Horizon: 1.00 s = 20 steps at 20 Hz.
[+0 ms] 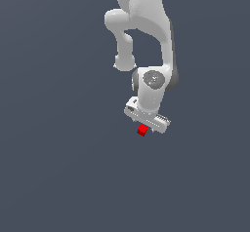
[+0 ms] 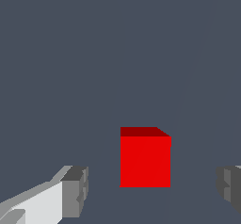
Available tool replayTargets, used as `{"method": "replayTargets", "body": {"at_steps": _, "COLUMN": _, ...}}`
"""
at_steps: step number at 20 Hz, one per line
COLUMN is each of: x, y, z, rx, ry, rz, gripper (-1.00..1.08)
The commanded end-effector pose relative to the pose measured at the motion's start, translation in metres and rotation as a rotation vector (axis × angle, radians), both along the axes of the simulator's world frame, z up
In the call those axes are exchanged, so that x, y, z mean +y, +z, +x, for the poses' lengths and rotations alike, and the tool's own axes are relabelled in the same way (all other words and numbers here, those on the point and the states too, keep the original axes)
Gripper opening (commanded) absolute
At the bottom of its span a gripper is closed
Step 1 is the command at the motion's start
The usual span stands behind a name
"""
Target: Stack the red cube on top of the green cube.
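In the wrist view, the gripper is seen spread wide, its grey fingertips standing well apart on either side of the red cube without touching it. In the exterior view, the red cube is seen directly beneath the gripper, on the dark grey floor, with the white arm rising behind.
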<state>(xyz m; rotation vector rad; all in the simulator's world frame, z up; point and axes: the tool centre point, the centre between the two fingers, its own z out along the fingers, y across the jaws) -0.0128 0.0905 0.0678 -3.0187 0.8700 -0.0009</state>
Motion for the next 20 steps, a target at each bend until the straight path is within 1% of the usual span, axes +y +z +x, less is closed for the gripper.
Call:
{"method": "replayTargets", "body": {"at_steps": 1, "x": 0.000, "y": -0.006, "z": 0.000, "rx": 0.001, "ry": 0.000, "rz": 0.000, "gripper": 1.00}}
{"method": "replayTargets", "body": {"at_steps": 9, "x": 0.000, "y": -0.041, "z": -0.001, "rx": 0.001, "ry": -0.004, "rz": 0.000, "gripper": 1.00}}
{"method": "replayTargets", "body": {"at_steps": 14, "x": 0.000, "y": -0.048, "z": 0.000, "rx": 0.001, "ry": -0.004, "rz": 0.000, "gripper": 1.00}}
{"method": "replayTargets", "body": {"at_steps": 15, "x": 0.000, "y": -0.048, "z": 0.000, "rx": 0.001, "ry": -0.004, "rz": 0.000, "gripper": -1.00}}
{"method": "replayTargets", "body": {"at_steps": 20, "x": 0.000, "y": -0.048, "z": 0.000, "rx": 0.001, "ry": -0.004, "rz": 0.000, "gripper": -1.00}}
